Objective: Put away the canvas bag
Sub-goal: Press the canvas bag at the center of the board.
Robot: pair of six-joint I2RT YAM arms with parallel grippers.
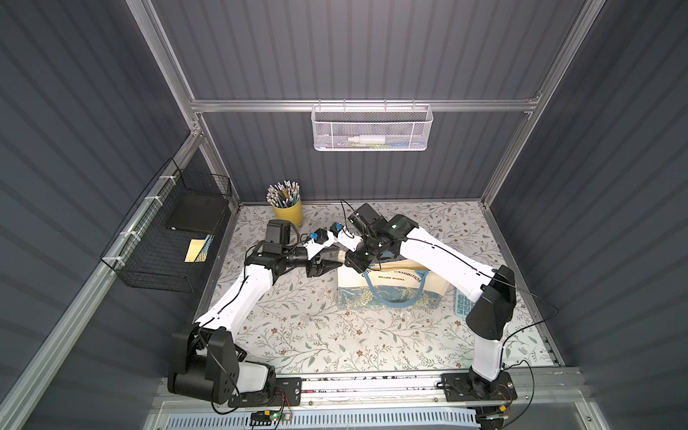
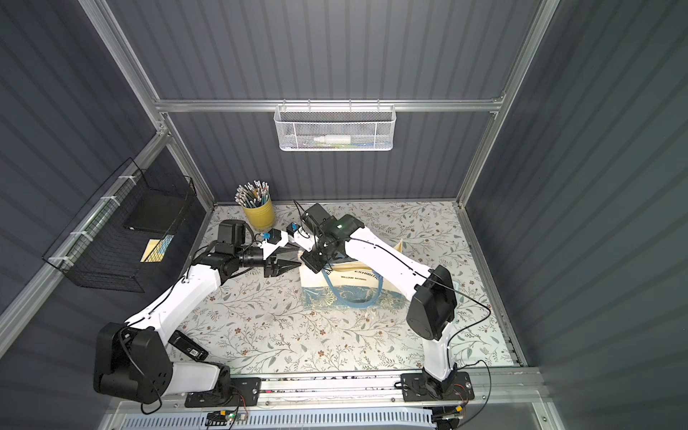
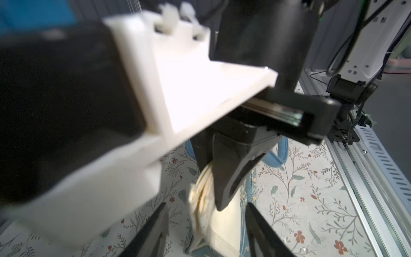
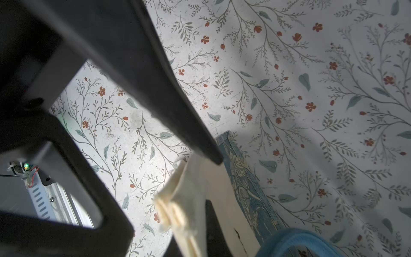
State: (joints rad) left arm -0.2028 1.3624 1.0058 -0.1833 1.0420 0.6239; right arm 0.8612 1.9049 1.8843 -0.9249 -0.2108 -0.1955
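One rumpled cream canvas bag

You have two arms, the left arm and the right arm. Both wear glossy white shells over the long links, with bulky black housings at the joints. A thin black cable runs along each shell. Each black base plate is fixed with silver screws to the rail at the front edge of the table. Your left gripper and right gripper have tapered black fingers, white printed brackets and a small blue knob. A black camera box tops each wrist. A green light glows on the right arm.
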